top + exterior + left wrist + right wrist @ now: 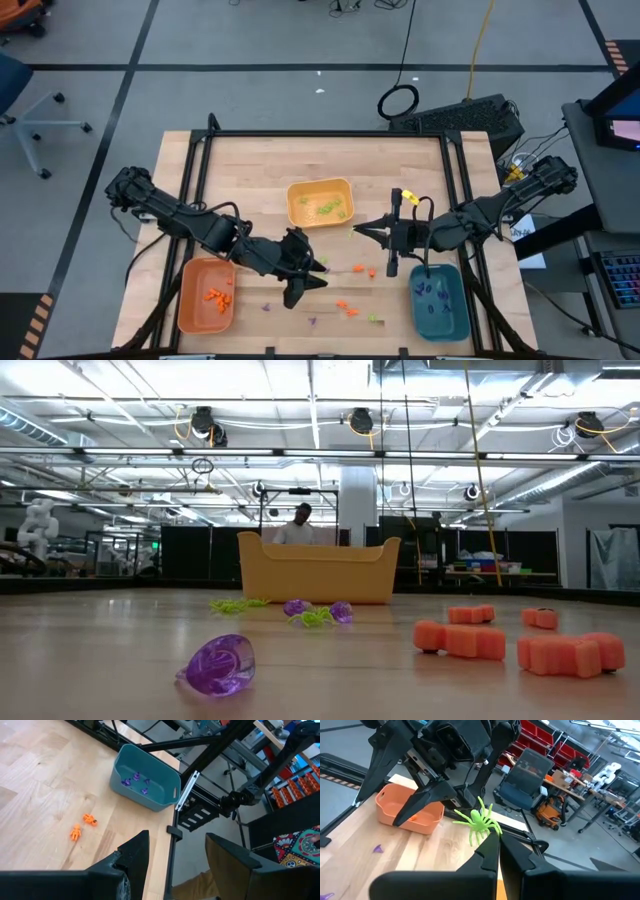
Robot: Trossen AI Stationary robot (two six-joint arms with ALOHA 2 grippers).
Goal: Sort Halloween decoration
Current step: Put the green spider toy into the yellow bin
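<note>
Wooden tabletop [260,165]: right gripper [358,230], mid-table, pinches a green spider [479,822] beside the yellow tray [320,202], presumably for dropping there. Left gripper [318,278] hovers half-open, empty.

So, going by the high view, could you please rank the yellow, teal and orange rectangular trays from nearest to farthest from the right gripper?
From the right gripper, shut on a light green spider:
1. Yellow rectangular tray, just to its left, at the table's middle.
2. Teal rectangular tray, at the right front edge.
3. Orange rectangular tray, far across at the left front.
</note>
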